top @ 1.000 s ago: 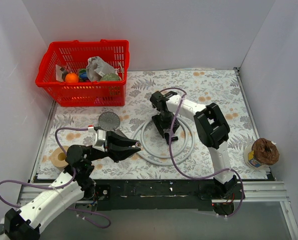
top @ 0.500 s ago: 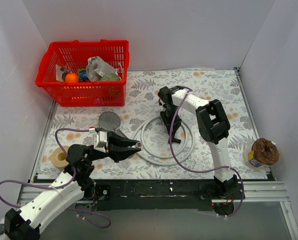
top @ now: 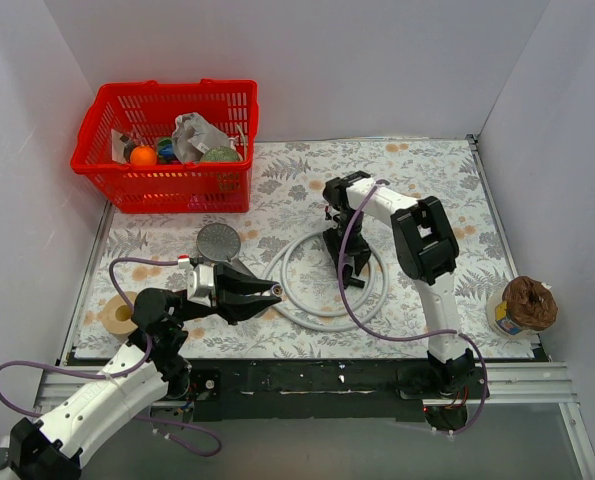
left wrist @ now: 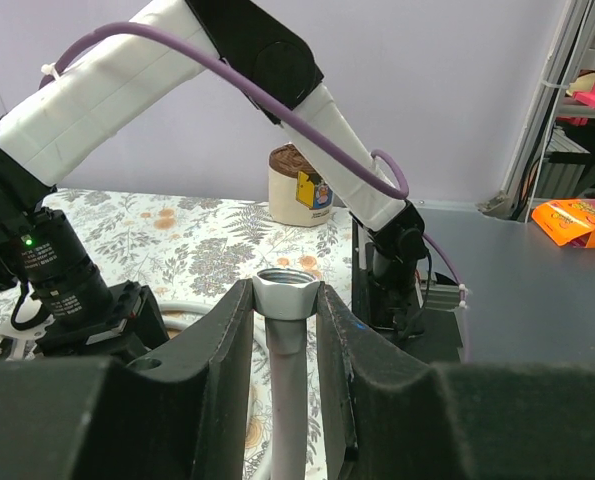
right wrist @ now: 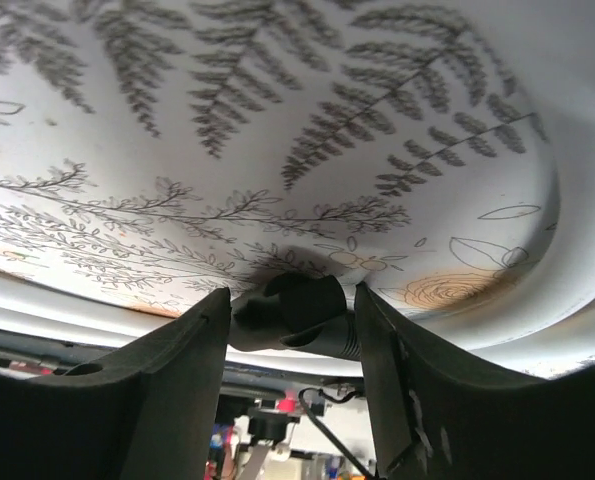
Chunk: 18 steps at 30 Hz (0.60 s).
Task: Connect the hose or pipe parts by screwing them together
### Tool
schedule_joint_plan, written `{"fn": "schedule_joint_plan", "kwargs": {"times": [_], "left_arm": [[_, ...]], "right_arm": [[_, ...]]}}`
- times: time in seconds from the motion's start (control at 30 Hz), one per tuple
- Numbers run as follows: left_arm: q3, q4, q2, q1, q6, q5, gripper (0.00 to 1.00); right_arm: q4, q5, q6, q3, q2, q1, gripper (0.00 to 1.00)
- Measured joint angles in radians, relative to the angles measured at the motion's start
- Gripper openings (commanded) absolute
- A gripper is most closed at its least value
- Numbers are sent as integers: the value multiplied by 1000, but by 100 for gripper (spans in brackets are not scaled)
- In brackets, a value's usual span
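The whitish-grey hose (top: 322, 312) lies coiled on the flowered mat. My left gripper (top: 267, 291) is shut on one hose end, just behind its metal nut (left wrist: 285, 293), whose threaded mouth faces up. The grey round-faced shower head (top: 218, 240) lies face up behind the left gripper, and its handle is hidden by that gripper. My right gripper (top: 354, 268) points down inside the coil. In the right wrist view its jaws (right wrist: 292, 300) stand apart on either side of a dark ribbed end piece (right wrist: 307, 318) on the mat; whether they touch it I cannot tell.
A red basket (top: 167, 190) holding several items stands at the back left. A tape roll (top: 117, 316) lies near the left front edge, and a brown-lidded tub (top: 522, 305) sits at the right edge. White walls enclose the table. The purple cable (top: 349, 300) trails over the coil.
My right gripper has moved right and toward the near edge across the coil, and its jaws narrowed. The left gripper has kept its hold and barely moved.
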Motion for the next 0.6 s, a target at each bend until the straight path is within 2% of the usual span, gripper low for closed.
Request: {"fn": "schedule_joint_plan", "kwargs": {"times": [0.2,0.3,0.33,0.37,0.6], "left_arm": [[0,-1,-12,11,7,8,0],[0,-5,-27,18,13,11,0],[0,-10,-32,19,16,12,0],[0,-15,-36,20,20,14,0],[0,-29,-42,20,32,20,0]], "right_arm": [[-108,-11,30,99,82,-21,42],[-143,-8,46,132,111,-26,21],[-149,-7,52,135,114,-27,9],[-152,-8,55,136,115,-28,2],[-146,-16,68,136,112,-24,1]]}}
